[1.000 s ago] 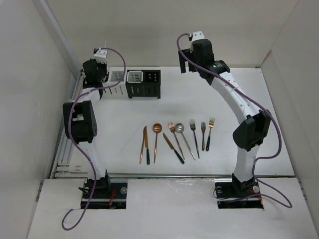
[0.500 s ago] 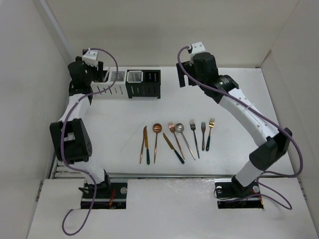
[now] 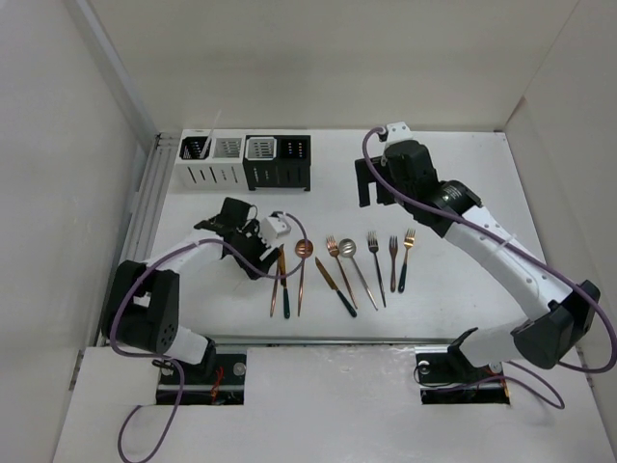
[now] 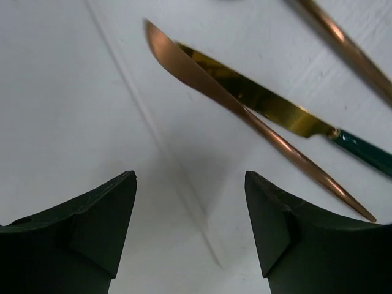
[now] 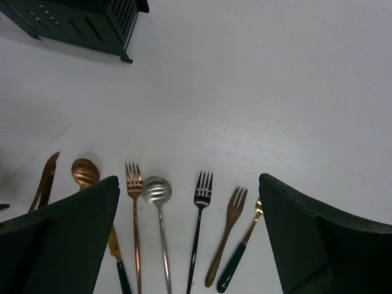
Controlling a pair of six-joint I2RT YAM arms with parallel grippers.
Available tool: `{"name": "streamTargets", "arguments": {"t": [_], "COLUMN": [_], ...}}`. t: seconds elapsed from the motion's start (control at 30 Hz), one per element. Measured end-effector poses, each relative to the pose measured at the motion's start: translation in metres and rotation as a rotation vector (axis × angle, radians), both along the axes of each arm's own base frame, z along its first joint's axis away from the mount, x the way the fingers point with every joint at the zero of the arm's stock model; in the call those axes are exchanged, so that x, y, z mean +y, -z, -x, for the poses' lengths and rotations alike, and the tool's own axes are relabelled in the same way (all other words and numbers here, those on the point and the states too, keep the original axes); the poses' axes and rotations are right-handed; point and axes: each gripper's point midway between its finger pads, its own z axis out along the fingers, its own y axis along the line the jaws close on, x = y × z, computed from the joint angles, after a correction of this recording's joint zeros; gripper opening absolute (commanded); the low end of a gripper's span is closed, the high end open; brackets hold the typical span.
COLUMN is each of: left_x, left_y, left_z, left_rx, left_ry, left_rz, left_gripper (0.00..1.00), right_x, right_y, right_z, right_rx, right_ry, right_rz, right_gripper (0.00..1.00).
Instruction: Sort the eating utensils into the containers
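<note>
Left claw [image 4: 190, 179] low over the table [image 3: 328, 207], fingers apart, nothing between them. Copper knife [image 4: 211, 82] lies just ahead at 1 o'clock in the wrist view, crossed over a gold knife with green handle [image 4: 269, 104]; the two touch. Copper spoon [image 4: 343, 43] handle further off at 2 o'clock.

Right claw [image 5: 188, 180] hangs higher, fingers wide apart, empty, looking down on the dark fork [image 5: 197, 233] and its neighbours.

Top view: row of utensils [image 3: 339, 270] mid-table. Two white caddies [image 3: 214, 176] and two black caddies [image 3: 278, 176] stand well apart from it, at 11 o'clock. Chopsticks [image 3: 206, 138] stand in the far-left white caddy.

Step in hand, as I read it: left claw going for the copper knife.
- Take it on the handle, clear of the crossing, so the gold knife stays down
- Set the fingers square across the handle; thin flat metal likely pivots if caught off-centre
- Fingertips right down to the table before closing
- Lift straight up, watch that the gold knife does not drag along
</note>
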Motion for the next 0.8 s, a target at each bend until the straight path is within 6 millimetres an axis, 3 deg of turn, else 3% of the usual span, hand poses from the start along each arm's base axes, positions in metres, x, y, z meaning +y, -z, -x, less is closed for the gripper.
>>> {"name": "streamTargets", "arguments": {"t": [0.07, 0.13, 0.33, 0.43, 0.57, 0.6, 0.67, 0.8], "left_x": [0.003, 0.008, 0.010, 0.007, 0.000, -0.002, -0.004, -0.004], "left_y": [0.015, 0.021, 0.024, 0.024, 0.025, 0.026, 0.027, 0.027], "left_z": [0.019, 0.020, -0.016, -0.021, -0.018, -0.017, -0.015, -0.016], "left_rx": [0.046, 0.054, 0.030, 0.012, -0.002, -0.005, -0.007, -0.012], "left_ry": [0.017, 0.000, -0.084, -0.082, -0.051, -0.038, -0.036, -0.060], "left_rz": [-0.049, -0.087, -0.124, -0.141, -0.172, -0.181, -0.182, -0.174], "left_gripper": [0.69, 0.69, 0.66, 0.61, 0.40, 0.21, 0.02, 0.00], "right_x": [-0.002, -0.004, -0.009, -0.012, -0.016, -0.017, -0.019, -0.021], "right_y": [0.003, 0.001, -0.014, -0.017, -0.018, -0.018, -0.019, -0.018], "right_z": [0.005, 0.008, 0.018, 0.020, 0.020, 0.019, 0.018, 0.017], "right_rx": [0.010, 0.006, -0.024, -0.034, -0.042, -0.043, -0.048, -0.051], "right_ry": [0.003, 0.007, 0.015, 0.025, 0.045, 0.050, 0.062, 0.072], "right_rz": [-0.004, -0.014, -0.056, -0.062, -0.060, -0.059, -0.053, -0.042], "right_gripper": [1.00, 1.00, 1.00, 1.00, 1.00, 1.00, 1.00, 1.00]}}
